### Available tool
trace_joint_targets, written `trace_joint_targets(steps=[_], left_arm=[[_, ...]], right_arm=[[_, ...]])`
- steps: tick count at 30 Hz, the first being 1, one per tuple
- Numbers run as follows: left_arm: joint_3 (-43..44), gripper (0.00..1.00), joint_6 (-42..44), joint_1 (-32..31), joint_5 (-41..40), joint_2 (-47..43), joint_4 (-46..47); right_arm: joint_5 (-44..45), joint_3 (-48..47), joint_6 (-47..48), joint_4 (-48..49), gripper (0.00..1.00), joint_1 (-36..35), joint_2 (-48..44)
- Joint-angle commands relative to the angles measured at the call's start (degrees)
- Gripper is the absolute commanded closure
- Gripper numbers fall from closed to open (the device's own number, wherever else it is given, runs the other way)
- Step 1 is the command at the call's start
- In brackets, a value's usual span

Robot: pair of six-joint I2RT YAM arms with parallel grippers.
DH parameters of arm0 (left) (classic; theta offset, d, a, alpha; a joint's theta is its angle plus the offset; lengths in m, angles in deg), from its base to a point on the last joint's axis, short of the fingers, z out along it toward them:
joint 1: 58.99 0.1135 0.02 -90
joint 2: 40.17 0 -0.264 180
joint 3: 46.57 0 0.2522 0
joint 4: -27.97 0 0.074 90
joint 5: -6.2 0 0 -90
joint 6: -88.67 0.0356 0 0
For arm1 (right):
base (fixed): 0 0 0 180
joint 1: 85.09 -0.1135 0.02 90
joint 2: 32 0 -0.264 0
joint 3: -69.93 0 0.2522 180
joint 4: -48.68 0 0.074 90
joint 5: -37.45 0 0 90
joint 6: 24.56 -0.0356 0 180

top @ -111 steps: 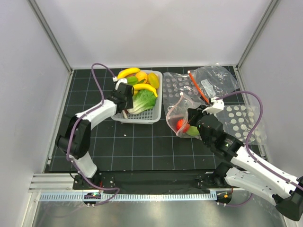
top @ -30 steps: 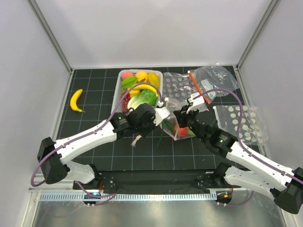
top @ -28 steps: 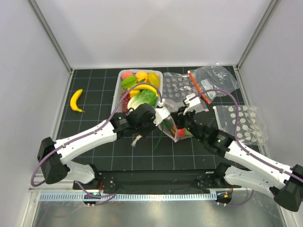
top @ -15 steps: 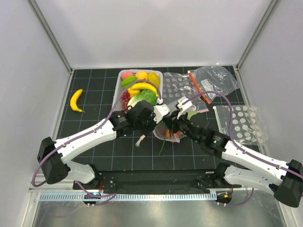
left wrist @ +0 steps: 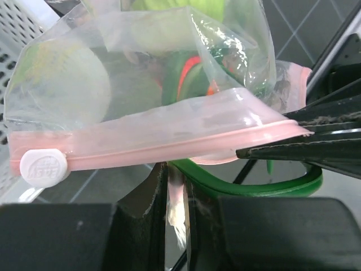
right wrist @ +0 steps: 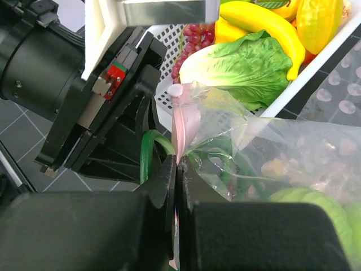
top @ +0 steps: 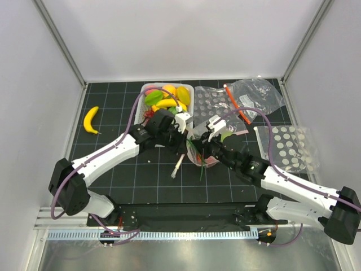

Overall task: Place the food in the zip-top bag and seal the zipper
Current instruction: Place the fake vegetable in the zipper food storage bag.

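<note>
Looking down the left wrist view, you see the zip-top bag (left wrist: 141, 84) held up by your right arm, with green and red food (left wrist: 186, 79) showing through its clear wall. Your left fingers (left wrist: 148, 226) are clenched on a green onion. Your right fingers (right wrist: 164, 183) are pinched tight on the zipper (left wrist: 169, 147) at its far end from the white slider (left wrist: 44, 167). From above, the bag sits over the middle of the table (top: 124, 175), just in front of the white basket (top: 192, 96). That basket carries lettuce (right wrist: 242, 62), grapes (right wrist: 189, 51) and a banana (right wrist: 265, 20). A loose banana (top: 91, 119) lies well apart on the left of the table.
</note>
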Motion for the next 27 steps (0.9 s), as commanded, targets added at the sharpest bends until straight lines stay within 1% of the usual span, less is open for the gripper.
trace_joint_targets(steps=[1, 4, 6, 12, 14, 15, 16, 18, 23, 27], left_arm=[[-0.89, 1.00, -8.60, 1.31, 7.16, -1.20, 9.06], [-1.42, 1.00, -12.65, 2.19, 5.67, -1.29, 10.47], [-1.33, 1.00, -17.30, 2.37, 3.40, -1.20, 10.47], [-1.24, 1.00, -24.87, 4.47, 2.86, -2.34, 10.47], [-1.15, 0.99, -27.42, 4.57, 0.49, -3.57, 9.68], [-1.33, 0.98, -30.04, 4.65, -0.82, -4.10, 9.42], [-1.42, 0.95, -31.28, 4.65, -1.36, -4.36, 9.50], [-2.03, 0.95, -35.57, 4.65, -2.06, -5.24, 9.50], [-2.73, 0.97, -38.68, 4.65, 1.00, -5.33, 11.43], [-2.74, 0.97, -40.00, 4.65, 0.49, -2.62, 12.32]], right_arm=[[-0.19, -1.27, -0.27, 4.09, 0.99, -1.17, 0.66], [0.69, -1.18, -0.27, 4.09, 0.99, -1.25, 0.75], [0.95, -0.92, -0.27, 4.35, 0.99, -1.34, 0.75], [5.78, -0.83, -0.97, 3.48, 0.99, -1.43, 0.31], [7.54, -0.66, -1.32, 3.30, 0.99, -1.43, -0.04], [7.98, -0.48, -1.50, 3.39, 0.99, -1.43, -0.22], [8.07, -0.30, -1.59, 3.56, 0.99, -1.43, -0.39], [8.08, -0.22, -1.68, 3.74, 0.99, -1.43, -0.66], [8.43, 0.31, -2.03, 4.44, 0.99, -1.52, -1.54], [7.20, 0.93, -2.03, 5.49, 0.99, -1.69, -2.59]])
